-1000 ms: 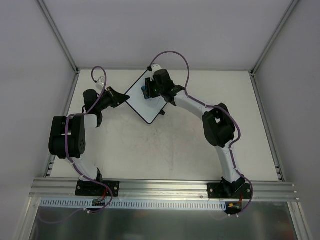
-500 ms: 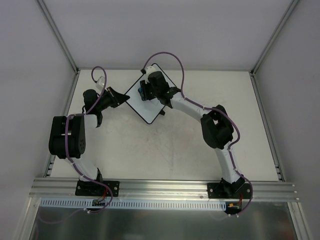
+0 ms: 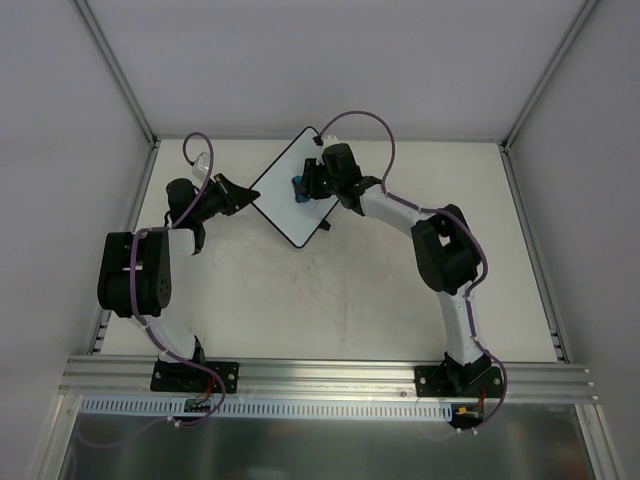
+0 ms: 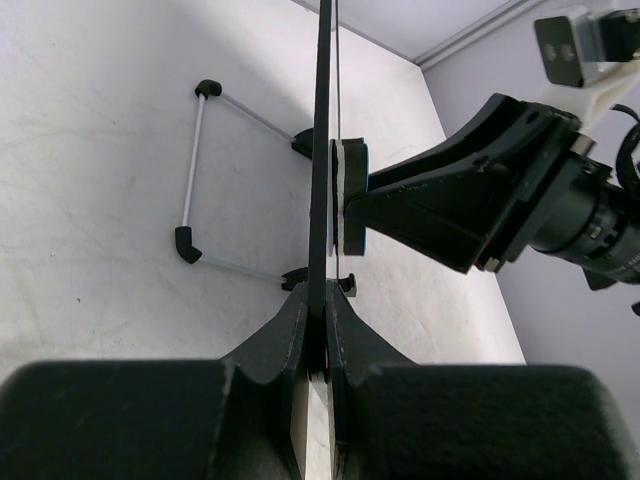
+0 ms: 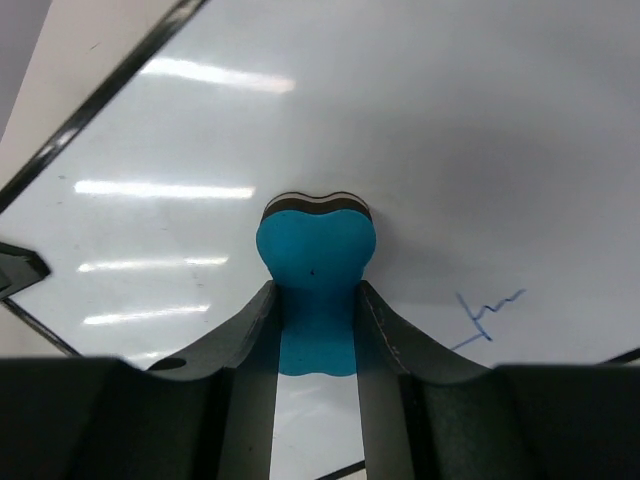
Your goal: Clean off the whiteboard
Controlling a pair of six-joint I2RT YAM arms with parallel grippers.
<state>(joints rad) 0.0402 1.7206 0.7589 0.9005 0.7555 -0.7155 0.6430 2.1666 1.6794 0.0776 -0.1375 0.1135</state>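
The table (image 3: pixel 350 290) fills the middle of the top view. The two arms rise from its 6 o'clock edge and bend inward to meet toward 11 o'clock.

The whiteboard (image 3: pixel 280 205) is there, near the table's 12 o'clock edge and turned so that it reads as a diamond. It stands propped. In the left wrist view it shows edge-on as a thin dark line (image 4: pixel 323 120).

The left tool (image 3: pixel 243 197) is closed on the board's 9 o'clock corner, with one finger on each face of the rim (image 4: pixel 322 300). The right tool (image 3: pixel 305 185) reaches in from 4 o'clock and is clamped on the blue eraser (image 5: pixel 316 240), which sits squeezed between its two fingers.

A thin wire frame (image 4: pixel 195 170) with black end caps rests on the table, on the side of the board away from the eraser.

The eraser's felt face is pressed against the white surface near the board's middle (image 3: pixel 299 184). At 4 o'clock from the eraser in the right wrist view, a small blue scribble (image 5: pixel 487 315) remains on the board.
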